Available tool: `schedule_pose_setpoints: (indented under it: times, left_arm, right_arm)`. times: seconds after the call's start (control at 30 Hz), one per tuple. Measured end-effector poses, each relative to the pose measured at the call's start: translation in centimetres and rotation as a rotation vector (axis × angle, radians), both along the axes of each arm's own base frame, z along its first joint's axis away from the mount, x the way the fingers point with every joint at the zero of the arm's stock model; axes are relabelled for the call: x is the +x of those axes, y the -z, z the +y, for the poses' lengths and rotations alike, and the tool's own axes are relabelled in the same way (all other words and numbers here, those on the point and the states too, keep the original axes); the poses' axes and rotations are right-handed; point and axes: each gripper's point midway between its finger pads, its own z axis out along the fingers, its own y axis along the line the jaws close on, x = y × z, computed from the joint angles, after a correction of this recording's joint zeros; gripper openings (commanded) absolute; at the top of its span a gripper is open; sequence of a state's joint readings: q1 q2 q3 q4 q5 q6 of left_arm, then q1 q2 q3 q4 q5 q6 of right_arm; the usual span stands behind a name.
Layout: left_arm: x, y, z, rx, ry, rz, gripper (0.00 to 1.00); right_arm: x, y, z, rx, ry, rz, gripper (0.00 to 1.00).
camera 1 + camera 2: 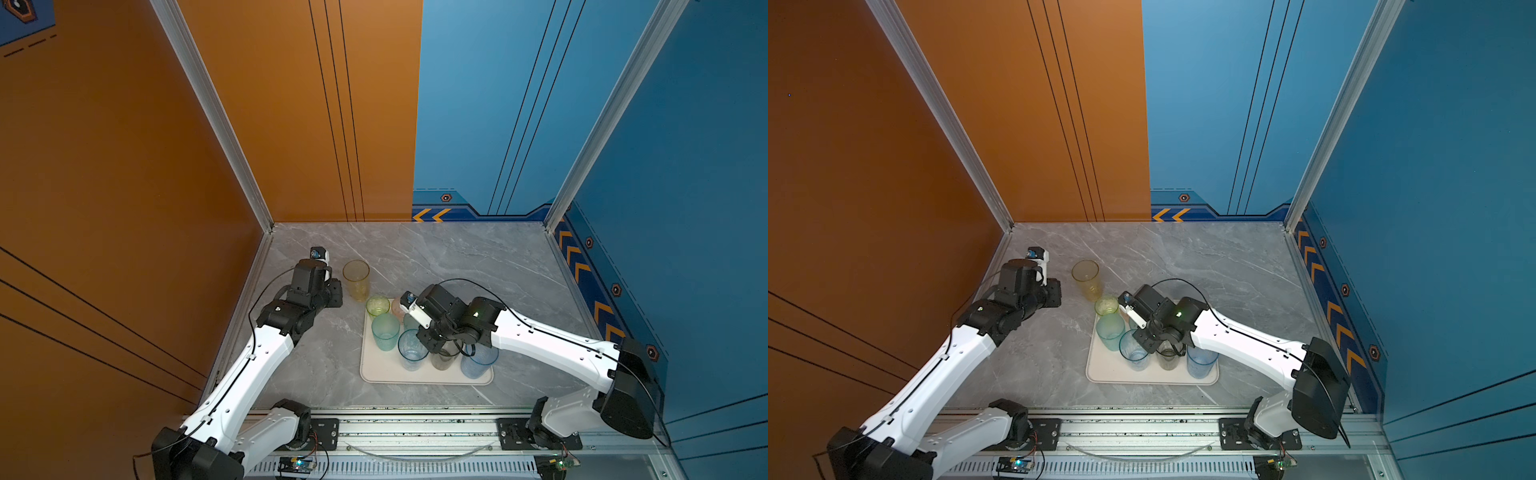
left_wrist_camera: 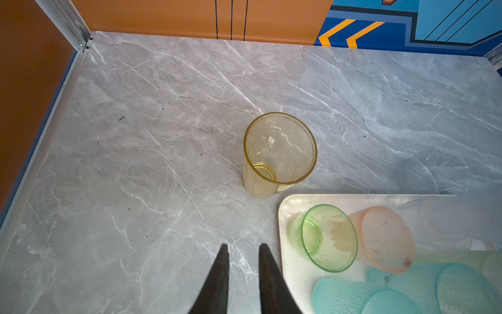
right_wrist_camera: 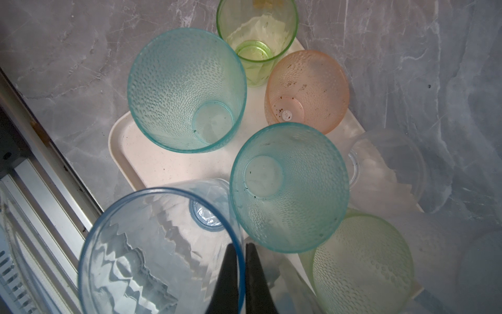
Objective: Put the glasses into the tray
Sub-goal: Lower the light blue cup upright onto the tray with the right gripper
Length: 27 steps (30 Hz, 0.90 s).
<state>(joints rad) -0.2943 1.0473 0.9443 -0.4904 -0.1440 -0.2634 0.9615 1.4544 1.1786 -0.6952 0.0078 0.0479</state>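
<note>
A tall yellow glass (image 1: 356,280) (image 2: 279,152) stands upright on the marble, just beyond the far left corner of the cream tray (image 1: 374,370) (image 2: 293,271). My left gripper (image 2: 241,246) hangs over bare marble to the near left of it, open, with nothing between its fingers. My right gripper (image 3: 240,246) is shut on the rim of a blue glass (image 1: 412,349) (image 3: 152,252), one finger inside and one outside, over the tray's front part. On the tray stand a green glass (image 3: 256,35), a pink one (image 3: 307,89) and two teal ones (image 3: 187,89) (image 3: 289,185).
A smoky grey glass (image 1: 444,357) and another blue glass (image 1: 478,359) stand at the tray's front right, partly under the right arm. A clear glass (image 3: 388,168) and a pale yellow-green one (image 3: 361,263) crowd that side. Walls close the left, back and right.
</note>
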Motion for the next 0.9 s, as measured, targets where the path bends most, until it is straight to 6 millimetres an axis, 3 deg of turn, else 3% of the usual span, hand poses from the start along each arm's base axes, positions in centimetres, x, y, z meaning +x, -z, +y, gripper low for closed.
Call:
schedule_pose_setpoints:
  times: [0.9]
  left_arm:
    - [-0.01, 0.01, 0.00, 0.000, 0.000, 0.000, 0.23]
  right_arm:
    - [0.14, 0.51, 0.16, -0.007, 0.000, 0.008, 0.11]
